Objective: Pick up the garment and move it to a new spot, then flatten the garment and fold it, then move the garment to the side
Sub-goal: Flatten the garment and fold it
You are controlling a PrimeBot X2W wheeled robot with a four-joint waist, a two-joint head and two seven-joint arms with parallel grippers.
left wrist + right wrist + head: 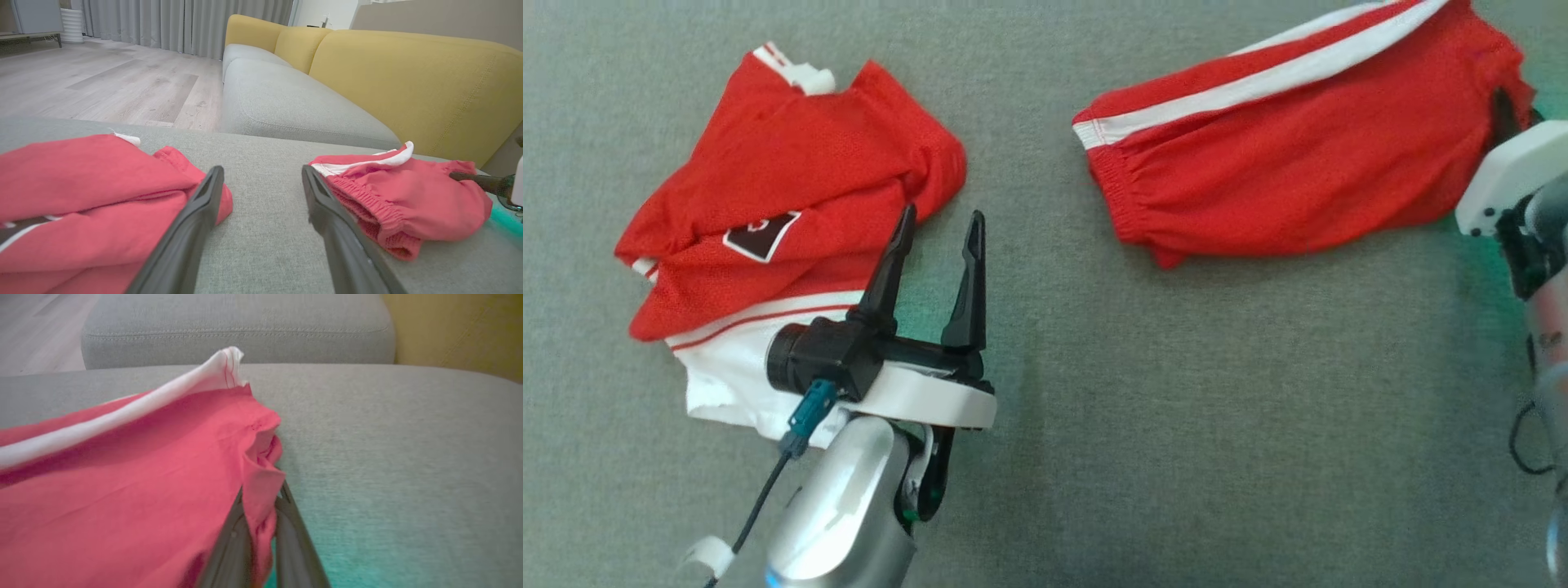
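Red shorts with white side stripes (1282, 155) lie at the upper right of the grey cushion (1143, 425). My right gripper (1505, 114) is shut on the shorts' right edge; in the right wrist view a red fold (261, 477) is pinched between its fingers (229, 543). The shorts (408, 196) also show at the right of the left wrist view, with a right finger (470, 176) at their far end. My left gripper (941, 219) stands open over bare cushion, its left finger beside a crumpled red-and-white jersey (792, 180) and holding nothing.
The jersey (81, 192) fills the left side of the cushion. Beyond the cushion edge lie another grey seat (286, 102), the yellow backrest (408, 81) and wood floor (102, 81). Bare grey fabric (265, 228) stretches between the two garments.
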